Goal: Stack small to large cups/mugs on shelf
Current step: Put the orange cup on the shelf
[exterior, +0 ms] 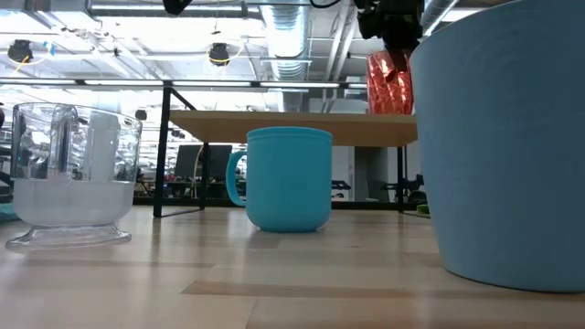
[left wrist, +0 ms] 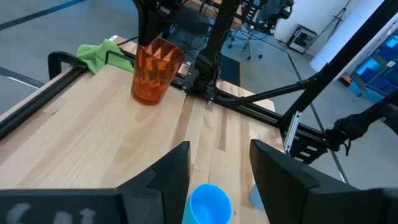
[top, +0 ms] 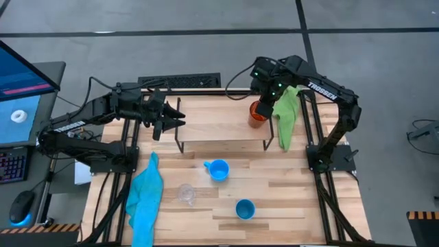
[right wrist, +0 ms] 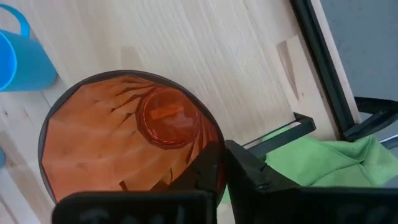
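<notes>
The orange translucent cup (top: 258,114) stands upright on the right end of the shelf (top: 219,120), with my right gripper (right wrist: 225,165) coming down on its rim and shut on it. Over the shelf's left end my left gripper (left wrist: 217,174) hangs open, holding nothing. On the tabletop in front of the shelf stand the light-blue mug (top: 218,169), the clear glass cup (top: 186,194) and the blue handleless cup (top: 245,208), each on its base. My right gripper pinches the orange cup's rim (right wrist: 219,149) on the side toward the table's right edge. One finger is inside the cup and one outside. The fingers come from above, pointing down. The cup stands upright with its base (left wrist: 148,98) on the shelf board.
A green cloth (top: 287,113) hangs over the frame beside the shelf's right end, close to the orange cup. A blue cloth (top: 145,195) lies at the table's left front. The shelf's black wire legs (exterior: 164,151) stand behind the mugs.
</notes>
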Robot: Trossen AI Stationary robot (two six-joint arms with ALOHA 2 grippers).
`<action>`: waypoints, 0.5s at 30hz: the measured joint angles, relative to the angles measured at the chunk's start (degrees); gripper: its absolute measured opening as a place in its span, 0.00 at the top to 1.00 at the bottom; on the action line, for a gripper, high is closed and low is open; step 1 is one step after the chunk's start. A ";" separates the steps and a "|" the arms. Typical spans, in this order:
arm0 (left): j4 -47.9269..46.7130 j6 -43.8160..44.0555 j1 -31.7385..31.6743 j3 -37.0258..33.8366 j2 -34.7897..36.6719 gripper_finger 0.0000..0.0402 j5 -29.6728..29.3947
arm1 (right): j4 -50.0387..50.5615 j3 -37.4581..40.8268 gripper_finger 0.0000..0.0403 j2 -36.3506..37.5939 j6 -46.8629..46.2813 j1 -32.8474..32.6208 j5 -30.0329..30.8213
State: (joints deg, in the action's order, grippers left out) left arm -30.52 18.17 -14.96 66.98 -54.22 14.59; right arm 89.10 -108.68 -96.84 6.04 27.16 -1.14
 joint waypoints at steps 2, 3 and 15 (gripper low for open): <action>0.01 0.00 0.00 0.00 0.00 0.61 0.00 | 0.02 0.00 0.89 0.00 0.00 0.30 0.10; 0.00 0.00 0.00 0.00 0.00 0.61 0.00 | 0.02 0.00 0.89 0.00 0.00 0.36 0.10; 0.02 0.04 0.00 0.00 0.00 0.61 0.00 | -1.12 0.02 0.87 0.00 -0.44 1.11 1.28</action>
State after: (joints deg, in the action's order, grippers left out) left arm -30.51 18.22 -14.96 66.98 -54.22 14.59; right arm 87.99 -108.66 -96.84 5.61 28.27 0.14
